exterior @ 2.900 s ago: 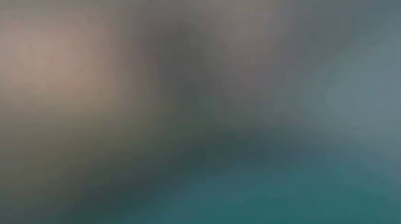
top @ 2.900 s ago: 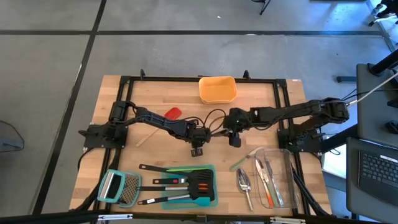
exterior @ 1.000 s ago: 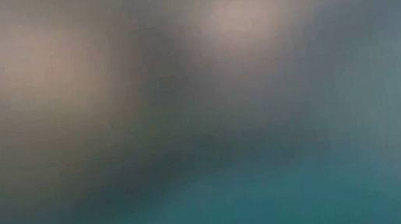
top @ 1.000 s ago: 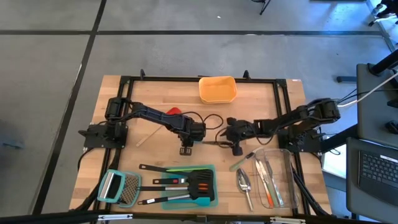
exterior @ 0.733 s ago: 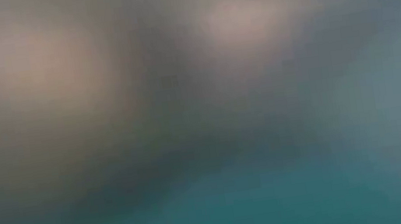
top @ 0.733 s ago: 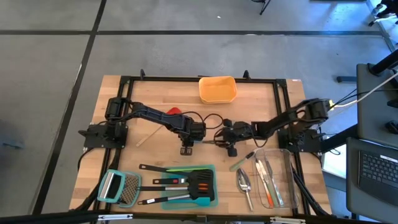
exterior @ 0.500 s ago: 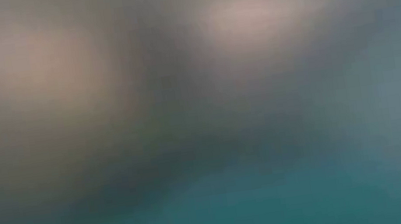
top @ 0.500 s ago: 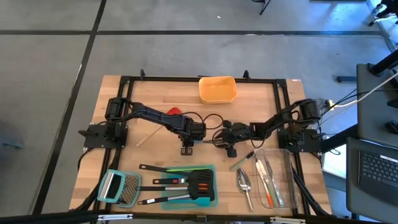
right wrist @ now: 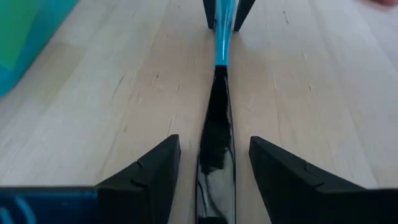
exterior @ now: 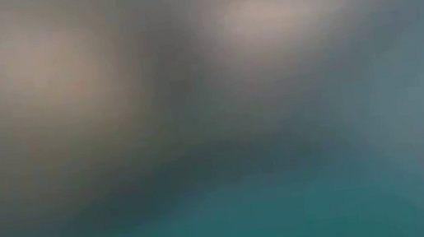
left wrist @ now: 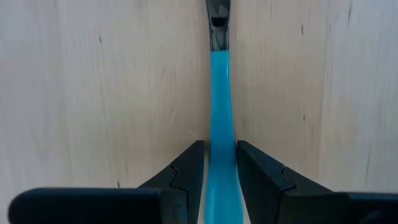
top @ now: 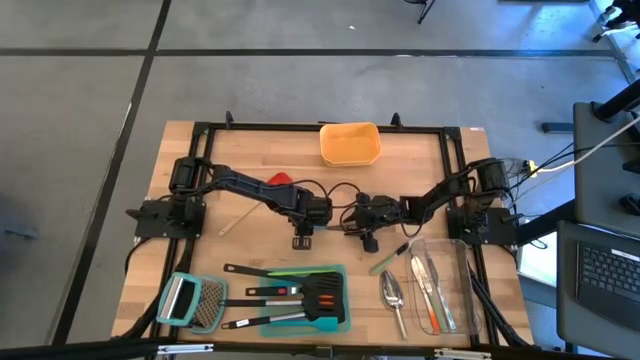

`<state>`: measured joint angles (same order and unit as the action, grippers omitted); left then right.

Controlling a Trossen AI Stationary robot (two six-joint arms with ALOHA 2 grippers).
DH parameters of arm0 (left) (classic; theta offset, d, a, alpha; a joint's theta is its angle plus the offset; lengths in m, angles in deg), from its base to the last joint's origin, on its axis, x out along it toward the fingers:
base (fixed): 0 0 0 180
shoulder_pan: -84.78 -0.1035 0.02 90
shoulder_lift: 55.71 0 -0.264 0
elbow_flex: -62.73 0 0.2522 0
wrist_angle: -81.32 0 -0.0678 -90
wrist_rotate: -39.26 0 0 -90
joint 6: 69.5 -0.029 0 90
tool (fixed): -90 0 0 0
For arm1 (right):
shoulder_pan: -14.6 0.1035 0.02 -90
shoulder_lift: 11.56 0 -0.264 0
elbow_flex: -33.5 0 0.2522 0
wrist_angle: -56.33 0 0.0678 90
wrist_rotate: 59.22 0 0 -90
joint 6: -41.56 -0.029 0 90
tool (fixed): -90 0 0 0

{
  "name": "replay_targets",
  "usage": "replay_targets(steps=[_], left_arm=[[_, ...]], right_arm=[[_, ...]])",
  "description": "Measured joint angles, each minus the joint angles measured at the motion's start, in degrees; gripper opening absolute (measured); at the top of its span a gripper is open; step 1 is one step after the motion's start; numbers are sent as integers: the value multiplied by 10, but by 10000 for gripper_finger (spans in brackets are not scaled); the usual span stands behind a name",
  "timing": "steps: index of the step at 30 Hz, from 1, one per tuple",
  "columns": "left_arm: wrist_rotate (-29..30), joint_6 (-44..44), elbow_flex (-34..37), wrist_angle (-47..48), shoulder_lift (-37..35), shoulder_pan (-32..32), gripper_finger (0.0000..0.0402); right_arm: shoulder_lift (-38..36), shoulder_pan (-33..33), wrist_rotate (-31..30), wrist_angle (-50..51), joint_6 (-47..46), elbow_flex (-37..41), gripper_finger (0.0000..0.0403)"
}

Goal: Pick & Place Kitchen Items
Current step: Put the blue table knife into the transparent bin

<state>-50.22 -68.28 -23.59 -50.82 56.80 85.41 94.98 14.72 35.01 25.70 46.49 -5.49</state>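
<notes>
Left gripper (left wrist: 219,165) is pinching the teal spatula (left wrist: 220,118) mid-table; right gripper (right wrist: 213,163) is straddling its dark end, spread; placement is pending, tray at six o'clock.

The low view is wholly blurred, showing nothing that can be told.

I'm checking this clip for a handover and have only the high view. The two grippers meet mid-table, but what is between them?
Observer: A slim utensil with a blue handle and a black end.
Operator: Which arm has it?
Observer: The left gripper is shut on the blue handle, as the left wrist view shows.
Operator: And the right one?
Observer: The right gripper is open. Its fingers straddle the black end, with a gap on each side.
</notes>
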Motion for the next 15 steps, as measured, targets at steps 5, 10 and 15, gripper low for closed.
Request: replay_targets(steps=[5, 10, 15], left_arm=[[0, 0, 0, 2, 0, 0, 90], [0, 0, 0, 2, 0, 0, 90], [5, 0, 0, 3, 0, 0, 90]], right_arm=[[0, 0, -2, 2, 0, 0, 194], [0, 0, -4, 6, 0, 0, 164], [0, 0, -6, 7, 0, 0, 133]])
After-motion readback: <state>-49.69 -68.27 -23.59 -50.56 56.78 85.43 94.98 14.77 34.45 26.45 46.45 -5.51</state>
